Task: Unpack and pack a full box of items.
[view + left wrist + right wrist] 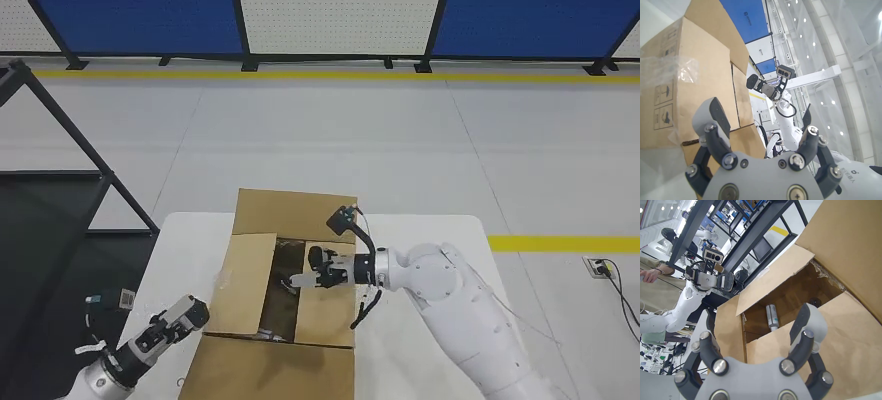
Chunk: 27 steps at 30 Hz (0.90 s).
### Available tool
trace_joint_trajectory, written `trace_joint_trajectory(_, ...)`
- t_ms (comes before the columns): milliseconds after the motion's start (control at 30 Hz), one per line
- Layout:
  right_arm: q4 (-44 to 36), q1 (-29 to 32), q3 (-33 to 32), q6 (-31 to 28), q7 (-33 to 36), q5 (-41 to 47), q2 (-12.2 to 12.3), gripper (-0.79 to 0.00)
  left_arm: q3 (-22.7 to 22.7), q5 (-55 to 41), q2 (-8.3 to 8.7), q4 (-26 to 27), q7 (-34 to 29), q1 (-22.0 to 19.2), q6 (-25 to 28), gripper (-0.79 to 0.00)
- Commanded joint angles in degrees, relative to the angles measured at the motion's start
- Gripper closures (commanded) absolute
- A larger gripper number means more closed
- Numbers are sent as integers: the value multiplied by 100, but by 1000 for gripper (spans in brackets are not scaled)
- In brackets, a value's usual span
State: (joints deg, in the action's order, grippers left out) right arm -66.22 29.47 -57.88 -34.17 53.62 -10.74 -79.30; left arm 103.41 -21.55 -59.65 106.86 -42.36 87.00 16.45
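My arms (455, 300) in glossy white shells, black cable (364, 310) looping off the right wrist; left gripper (761, 108) grey-plated, black linkages, silver screws (728, 161), dark finger pads (720, 115); boxy wrist camera (785, 71)

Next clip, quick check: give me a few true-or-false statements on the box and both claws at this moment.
1. The box stands on the table with its flaps open. True.
2. The left claw reaches inside the box. False: it is open and outside, beside the box's side.
3. A bottle lies inside the box. True.
4. The right claw grips the bottle. False: it is open and empty, above the box's opening.
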Motion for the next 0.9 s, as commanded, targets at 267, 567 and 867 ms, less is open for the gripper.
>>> trace_joint_trajectory(267,-1676,886,-598,-473,75,-695,314,-785,1122,-1181,125,-508,-1741,377,294,-785)
trace_joint_trajectory(567,-2064,1188,-896,112,-214,-1129,405,-785,1820,-1078,330,-1178,-3888,592,47,-785)
trace_joint_trajectory(867,-2064,1188,-896,112,-214,-1129,405,-785,1820,-1078,330,-1178,-3888,592,47,-785)
